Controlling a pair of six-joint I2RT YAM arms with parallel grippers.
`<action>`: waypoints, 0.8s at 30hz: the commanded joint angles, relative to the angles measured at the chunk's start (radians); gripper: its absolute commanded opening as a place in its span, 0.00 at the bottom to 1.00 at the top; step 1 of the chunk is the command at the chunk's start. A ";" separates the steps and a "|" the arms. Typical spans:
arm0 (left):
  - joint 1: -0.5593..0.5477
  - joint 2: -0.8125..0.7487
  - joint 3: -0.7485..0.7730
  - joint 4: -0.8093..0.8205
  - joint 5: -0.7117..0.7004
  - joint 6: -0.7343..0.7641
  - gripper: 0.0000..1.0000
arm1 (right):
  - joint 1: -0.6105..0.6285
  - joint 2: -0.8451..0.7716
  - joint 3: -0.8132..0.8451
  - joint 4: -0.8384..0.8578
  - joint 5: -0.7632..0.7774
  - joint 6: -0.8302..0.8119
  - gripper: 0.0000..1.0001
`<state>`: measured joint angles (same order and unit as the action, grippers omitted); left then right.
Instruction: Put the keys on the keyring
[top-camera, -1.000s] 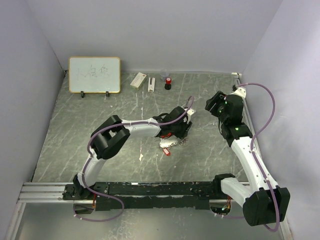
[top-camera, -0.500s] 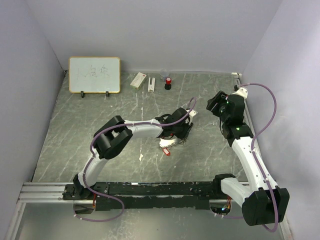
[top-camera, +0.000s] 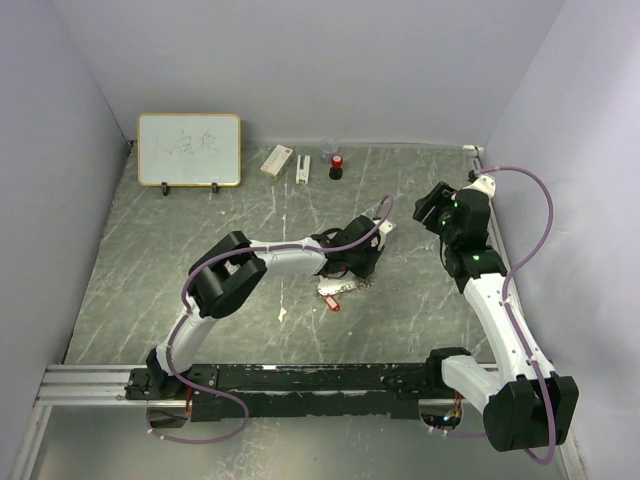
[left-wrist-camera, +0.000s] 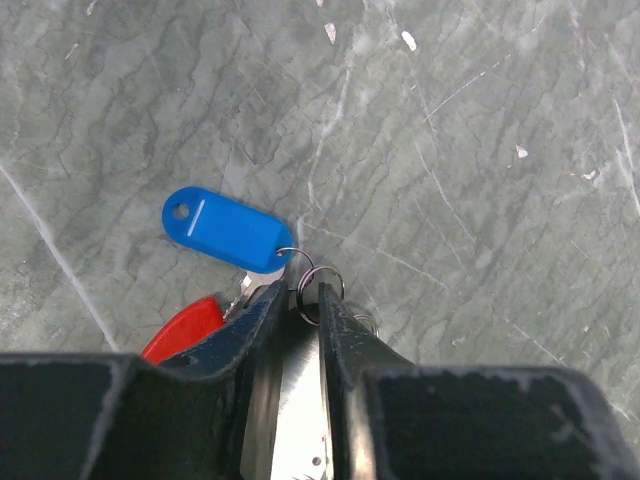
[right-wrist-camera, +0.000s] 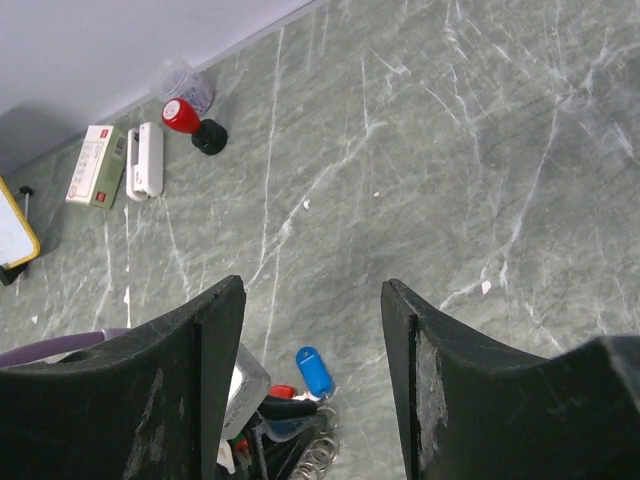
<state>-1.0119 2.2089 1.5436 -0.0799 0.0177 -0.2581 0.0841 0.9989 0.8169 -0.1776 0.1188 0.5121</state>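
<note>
Mid-table cluster: blue key (left-wrist-camera: 225, 230) tag, red-headed key (left-wrist-camera: 190, 328) and keyring (left-wrist-camera: 318, 288) lie bunched on the grey tabletop (left-wrist-camera: 480, 150), right at the tip of the left gripper (left-wrist-camera: 300, 300); tag and key head touch or nearly touch the ring.
Left gripper: fingers nearly together. Looks clamped on the keyring, w/ thin wire ring at the tips and a silvery strip in the gap.
Right gripper (right-wrist-camera: 312, 290): about half open, nothing in it, hangs well apart to the right.
Keys, handling: prob. v. light and stiff. Plastic heads give the best purchase, blades slick and tiny. Take by the head's flat faces, leaving the hole free.
Keyring, handling: thin sprung wire, slippery, likely to twist or skate. Pinch near the strap so the split stays reachable.
Containers: clear cup at the far edge, just behind the red-and-black stamp, contents can't tell. White box (right-wrist-camera: 95, 150) beside them, shut.
</note>
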 joint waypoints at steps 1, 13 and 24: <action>-0.010 -0.002 0.013 -0.015 -0.014 0.013 0.27 | -0.013 -0.018 -0.012 0.011 -0.010 -0.013 0.57; 0.019 -0.133 -0.064 -0.013 0.004 0.087 0.07 | -0.014 -0.010 -0.026 0.013 -0.017 -0.028 0.57; 0.088 -0.237 -0.158 -0.008 0.109 0.217 0.07 | -0.016 -0.003 -0.043 0.019 -0.035 -0.032 0.57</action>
<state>-0.9360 2.0251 1.4094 -0.0948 0.0746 -0.1093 0.0784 0.9993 0.7895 -0.1772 0.0963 0.4934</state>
